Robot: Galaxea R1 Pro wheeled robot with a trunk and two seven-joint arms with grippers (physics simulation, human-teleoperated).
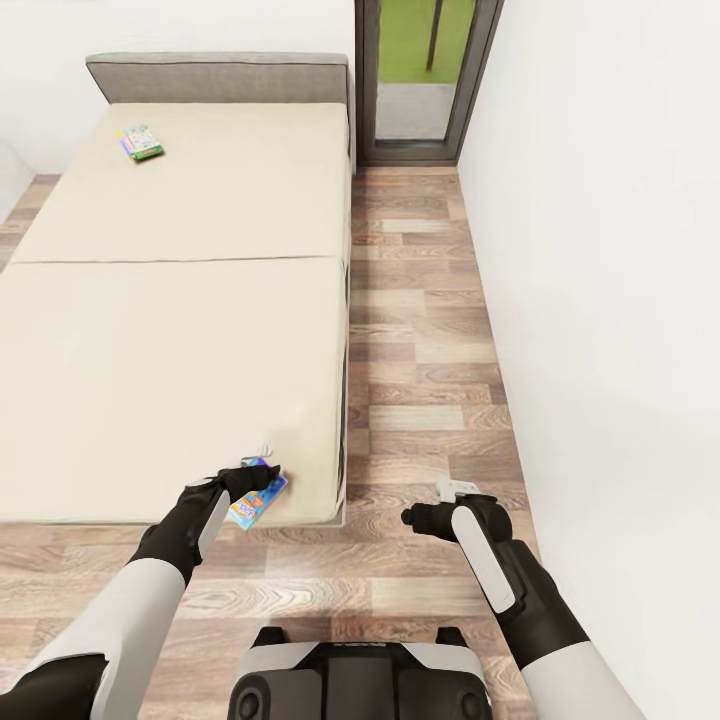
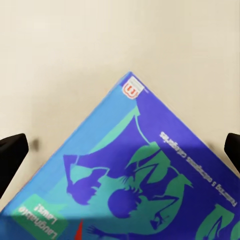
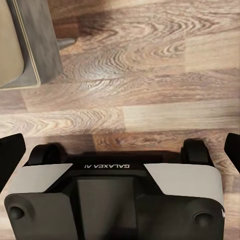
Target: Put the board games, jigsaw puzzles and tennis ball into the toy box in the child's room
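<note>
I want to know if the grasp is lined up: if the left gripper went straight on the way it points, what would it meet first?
Most likely the blue board game at the bed's near corner; the left gripper's open fingers straddle it.

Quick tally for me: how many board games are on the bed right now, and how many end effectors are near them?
Board games on the bed: 2, the blue board game at the near corner and the green board game by the headboard.
End effectors at a board game: 1, the left end effector, open over the blue one.
End effectors over the floor: 1, the right end effector.
Total: 4
</note>
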